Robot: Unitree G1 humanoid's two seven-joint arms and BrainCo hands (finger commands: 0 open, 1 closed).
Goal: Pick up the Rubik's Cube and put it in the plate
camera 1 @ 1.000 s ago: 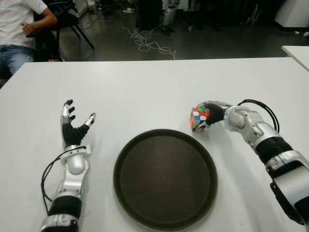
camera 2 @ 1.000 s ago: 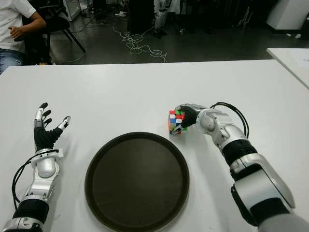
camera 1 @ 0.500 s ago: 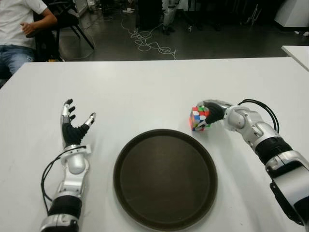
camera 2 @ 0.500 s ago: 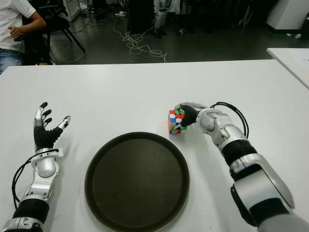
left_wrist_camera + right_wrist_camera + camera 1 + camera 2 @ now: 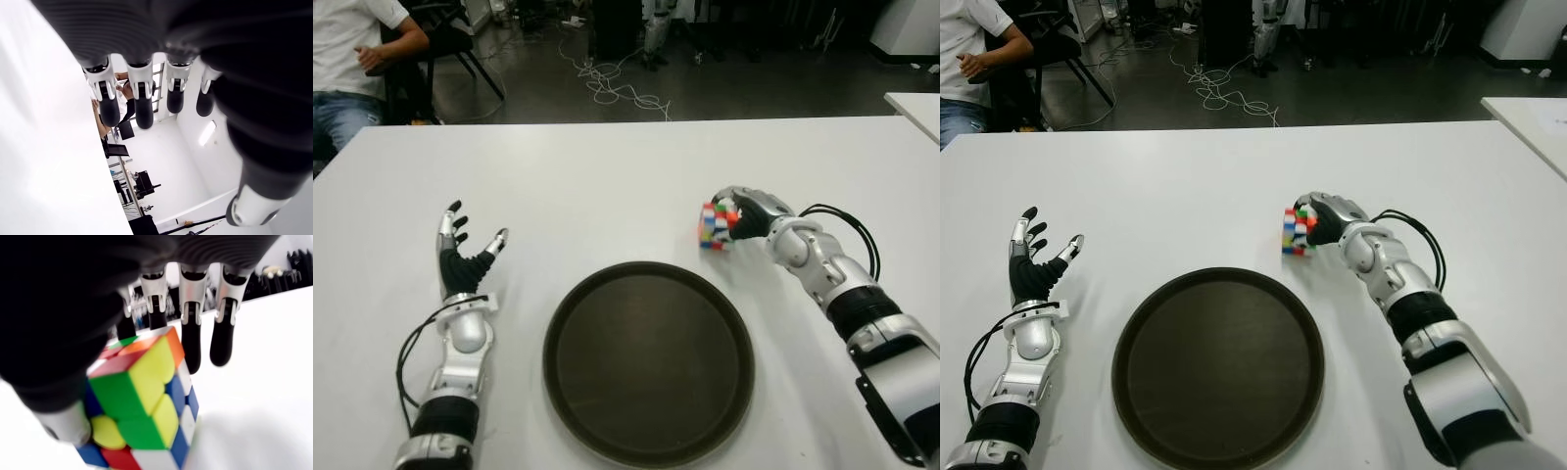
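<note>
The Rubik's Cube (image 5: 713,227) is at the right, just beyond the far right rim of the round dark plate (image 5: 648,360). My right hand (image 5: 732,217) is shut on it. In the right wrist view the fingers (image 5: 190,328) arch over the cube (image 5: 142,401) and the thumb presses its near side. The cube is tilted, and its contact with the white table (image 5: 607,176) is hidden. The plate holds nothing. My left hand (image 5: 462,253) shows to the left of the plate, fingers spread and holding nothing.
A seated person (image 5: 352,59) and a chair are beyond the table's far left corner. Cables (image 5: 617,88) lie on the dark floor behind. A second white table's corner (image 5: 915,106) shows at the far right.
My right hand has drawn the cube slightly away from the plate's rim and turned it. The left hand has not moved.
</note>
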